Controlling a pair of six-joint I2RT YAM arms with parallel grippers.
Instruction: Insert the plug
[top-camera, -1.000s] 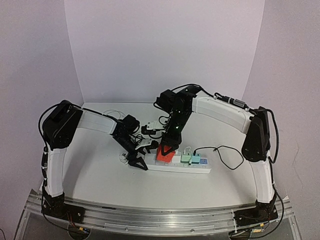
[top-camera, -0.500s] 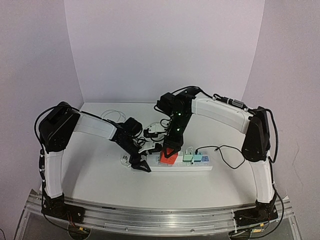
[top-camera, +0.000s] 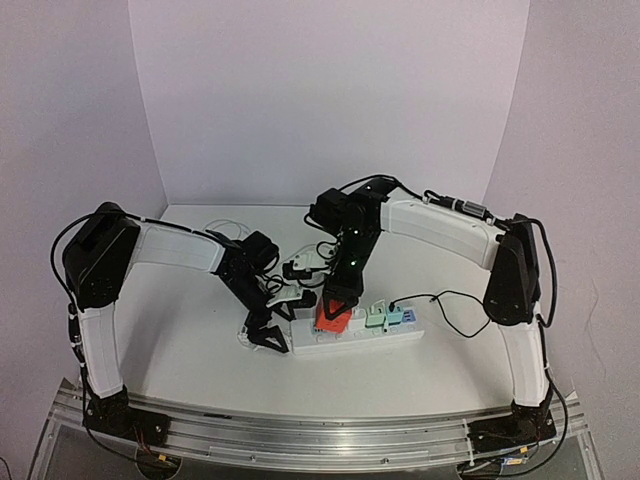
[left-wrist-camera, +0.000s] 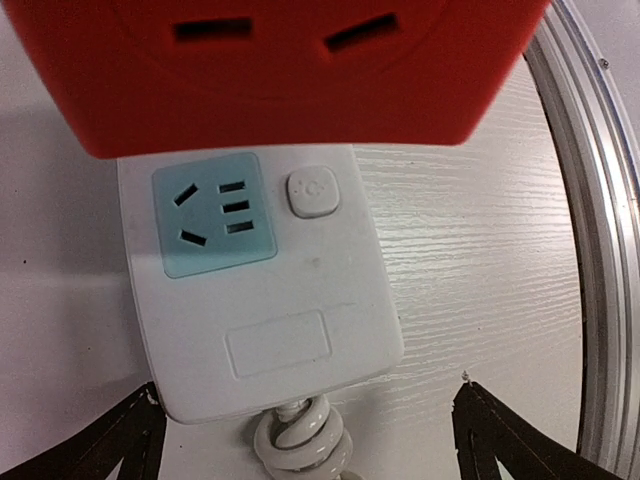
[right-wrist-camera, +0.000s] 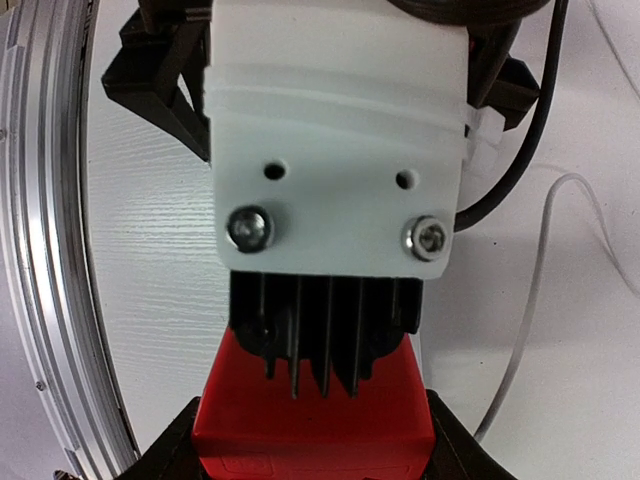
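The red plug (top-camera: 331, 319) is held above the white power strip (top-camera: 385, 339), partly tilted, with my right gripper (top-camera: 335, 304) shut on it from above. In the right wrist view the red plug (right-wrist-camera: 312, 425) fills the gap between my fingers (right-wrist-camera: 165, 452), my right gripper (right-wrist-camera: 312, 445) clamped on its sides. My left gripper (top-camera: 264, 334) is open at the strip's left end. In the left wrist view the power strip (left-wrist-camera: 270, 330) end lies between the wide-spread fingertips (left-wrist-camera: 495, 435) of my left gripper (left-wrist-camera: 307, 400). A free teal socket (left-wrist-camera: 213, 212) shows just below the red plug (left-wrist-camera: 290, 70).
Green (top-camera: 374, 317) and blue (top-camera: 404, 318) plugs sit in the strip to the right of the red one. A black cable (top-camera: 455, 308) loops off to the right. A white adapter (top-camera: 299, 268) and white cord (top-camera: 225, 229) lie behind. The table's metal rail (left-wrist-camera: 600, 250) runs close by.
The red plug has come down toward the strip in the right gripper. My left gripper has opened wider and shifted nearer along the strip's left end.
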